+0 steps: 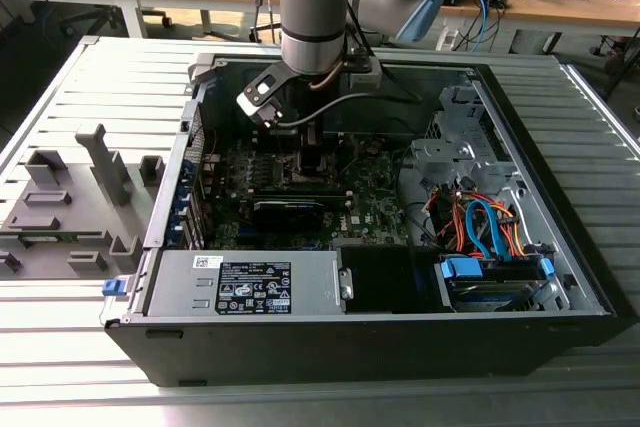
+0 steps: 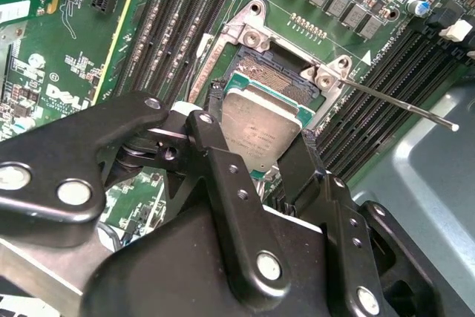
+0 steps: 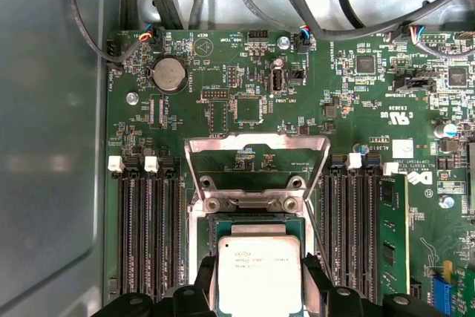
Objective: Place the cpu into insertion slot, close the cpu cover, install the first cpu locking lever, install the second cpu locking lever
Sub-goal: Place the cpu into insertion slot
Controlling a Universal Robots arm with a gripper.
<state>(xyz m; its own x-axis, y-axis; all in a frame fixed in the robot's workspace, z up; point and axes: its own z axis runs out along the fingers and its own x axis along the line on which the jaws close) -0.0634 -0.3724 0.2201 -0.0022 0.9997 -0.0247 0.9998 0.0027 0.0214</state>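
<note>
Inside an open computer case [image 1: 330, 347], the exterior view shows the arm's gripper [image 1: 305, 150] low over the green board [image 1: 375, 215]. In the second wrist view its fingers [image 2: 210, 118] clamp opposite edges of the cpu [image 2: 260, 128], leaving its underside free, just above the insertion slot [image 2: 276, 78]. A locking lever [image 2: 401, 103] juts aside. In the first wrist view the cpu cover [image 3: 256, 141] stands swung back, baring the slot. The square chip has no long axis. It lies flat with its metal top facing away from the board and its edges squared to the socket.
</note>
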